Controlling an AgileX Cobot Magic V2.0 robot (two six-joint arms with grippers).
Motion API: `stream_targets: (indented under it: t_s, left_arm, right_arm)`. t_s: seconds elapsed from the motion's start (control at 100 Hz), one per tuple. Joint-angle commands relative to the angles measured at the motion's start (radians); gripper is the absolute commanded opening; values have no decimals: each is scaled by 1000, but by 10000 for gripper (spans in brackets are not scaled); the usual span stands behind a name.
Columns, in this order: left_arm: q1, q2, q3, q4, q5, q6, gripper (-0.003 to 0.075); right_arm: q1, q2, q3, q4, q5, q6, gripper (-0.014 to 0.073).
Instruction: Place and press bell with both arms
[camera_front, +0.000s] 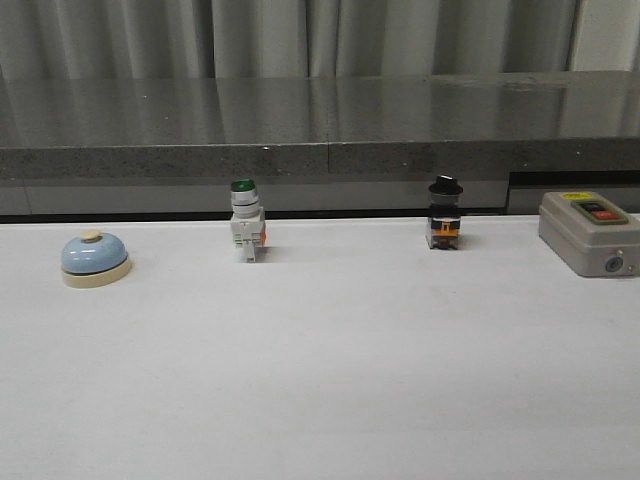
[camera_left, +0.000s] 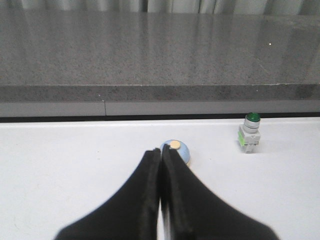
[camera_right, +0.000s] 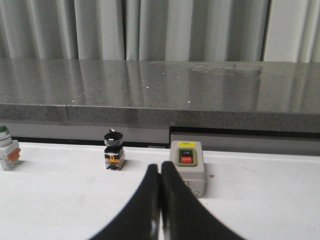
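The bell (camera_front: 95, 259), a light-blue dome on a cream base with a cream button, stands on the white table at the far left. In the left wrist view the bell (camera_left: 180, 149) shows just beyond the fingertips, partly hidden by them. My left gripper (camera_left: 161, 150) is shut and empty. My right gripper (camera_right: 161, 165) is shut and empty, in front of the grey box. Neither arm shows in the front view.
A green-capped white push-button switch (camera_front: 246, 221) stands at mid-left, a black-knobbed switch (camera_front: 444, 214) at mid-right, and a grey box (camera_front: 589, 233) with red and black buttons at the far right. A grey stone ledge (camera_front: 320, 120) runs behind the table.
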Motion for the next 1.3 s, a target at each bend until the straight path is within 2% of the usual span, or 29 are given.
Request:
stream_targets:
  t_s: [0.0, 0.15, 0.3, 0.66, 0.71, 0.76, 0.83, 0.93, 1.0, 1.06, 1.19, 1.29]
  left_arm:
    - [0, 124, -136, -39, -1, -7, -20]
    - [0, 316, -288, -39, 96, -7, -20]
    - [0, 466, -380, -37, 120, -7, -20]
    - [0, 657, -416, -37, 134, -7, -10]
    - [0, 665, -416, -37, 134, -7, 27]
    - [0, 668, -416, -37, 134, 3, 99]
    - [0, 668, -416, -37, 134, 7, 258]
    - [0, 668, -416, -37, 134, 7, 552]
    - [0, 668, -416, -37, 134, 7, 683]
    - [0, 668, -416, -37, 130, 7, 712]
    - [0, 685, -427, -39, 124, 7, 657]
    - [0, 733, -465, -47, 132, 7, 652]
  right_arm:
    - [-7, -14, -16, -3, -86, -2, -69]
    - [-7, -14, -16, -3, -86, -2, -69]
    - [-7, -14, -16, -3, -86, -2, -69]
    - [-7, -14, -16, -3, -86, -2, -69]
    - [-7, -14, -16, -3, -86, -2, -69]
    - [-7, -14, -16, -3, -86, -2, -69]
    - [-7, -14, -16, -3, -86, -2, -69]
    - [-7, -14, -16, -3, -86, -2, -69]
    - [-7, -14, -16, -3, -86, -2, -69]
    - [-7, -14, -16, -3, -86, -2, -69]
    - [-7, -14, -16, -3, -86, -2, -69]
    - [-7, -14, -16, -3, -86, -2, -69]
